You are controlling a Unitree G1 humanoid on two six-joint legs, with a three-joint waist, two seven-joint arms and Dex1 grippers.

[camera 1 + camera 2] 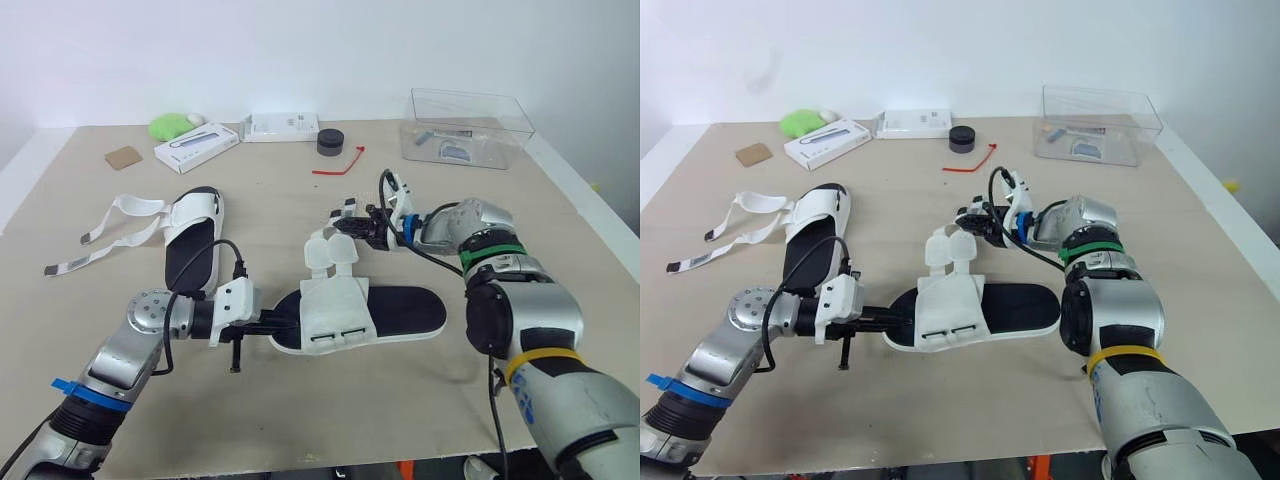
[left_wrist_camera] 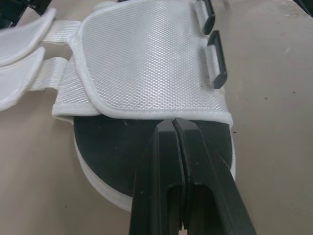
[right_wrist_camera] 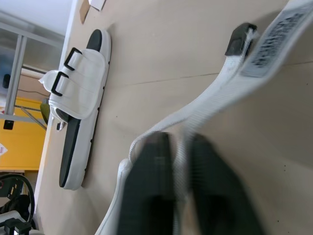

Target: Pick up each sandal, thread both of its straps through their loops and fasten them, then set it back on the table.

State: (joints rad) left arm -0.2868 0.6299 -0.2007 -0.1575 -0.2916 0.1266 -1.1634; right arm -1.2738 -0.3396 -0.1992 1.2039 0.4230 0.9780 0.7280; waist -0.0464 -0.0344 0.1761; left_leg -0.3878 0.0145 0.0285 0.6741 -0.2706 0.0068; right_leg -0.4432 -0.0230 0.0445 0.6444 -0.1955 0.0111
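Logging containers first: one clear plastic box (image 1: pixel 470 128) stands at the far right of the table (image 1: pixel 300 410). It holds a few small pale items whose kind cannot be told. Two flat white cartons (image 1: pixel 197 147) lie along the far edge, and their print is too small to read.

The near sandal (image 1: pixel 400 310) lies mid-table on its sole, with its white upper toward the robot's left. The far sandal (image 1: pixel 192 245) lies to the left of it, well apart, with its loose straps (image 1: pixel 135 206) spread flat across the table.

The left gripper (image 2: pixel 174 123) has its jaws pressed together, the tips resting on the near sandal's black footbed at the hem of the upper. The left wrist view also shows two black loops (image 2: pixel 215 63) on that upper.

The right gripper (image 3: pixel 177 144) has its jaws narrow, closing on a white webbing strap (image 3: pixel 215 93). The right wrist view shows the strap's black tip and a grey patch with rows of unreadable print. The far sandal lies beyond it.
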